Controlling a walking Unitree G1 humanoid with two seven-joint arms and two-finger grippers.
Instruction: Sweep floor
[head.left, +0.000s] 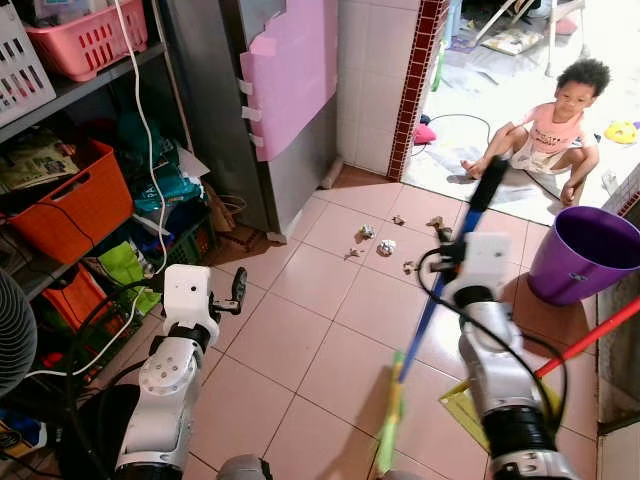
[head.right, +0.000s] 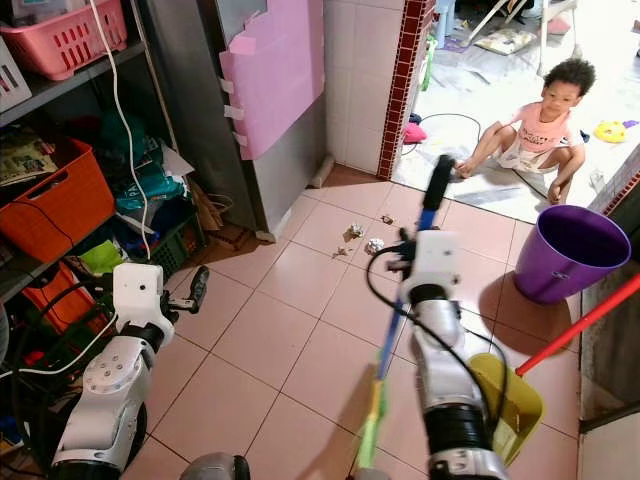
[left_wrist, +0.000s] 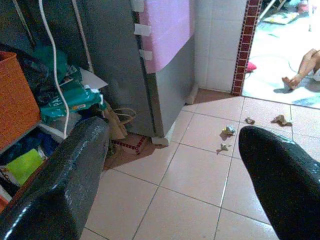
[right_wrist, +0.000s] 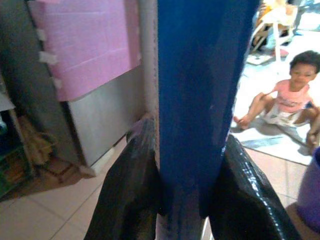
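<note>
We note the key relation: the crumpled paper scraps (head.left: 385, 246) lie on the tiled floor (head.left: 300, 340) ahead of the right gripper (head.left: 458, 248), toward the doorway, scattered in a loose cluster well short of the refrigerator (head.left: 255, 120) corner. The right arm is the nearer one.

The right gripper has its jaws closed on the blue broom handle (head.left: 440, 280); the right wrist view shows both fingers (right_wrist: 131, 195) pressed against the shaft. The handle's long axis runs from near the robot's body up and away toward the doorway, its black top end past the gripper. The green-yellow lower end (head.left: 388, 420) sits low near the robot; we cannot make out the bristles clearly.

The left gripper (head.left: 236, 290) hovers over the floor beside the shelving, jaws apart, holding nothing.

A yellow dustpan (head.right: 508, 400) with a red handle rests beside the right arm; a purple bucket (head.left: 585, 250) stands beyond it. A child sits past the doorway.

We judge that the broom head must reach beyond the scraps before drawing them back.
</note>
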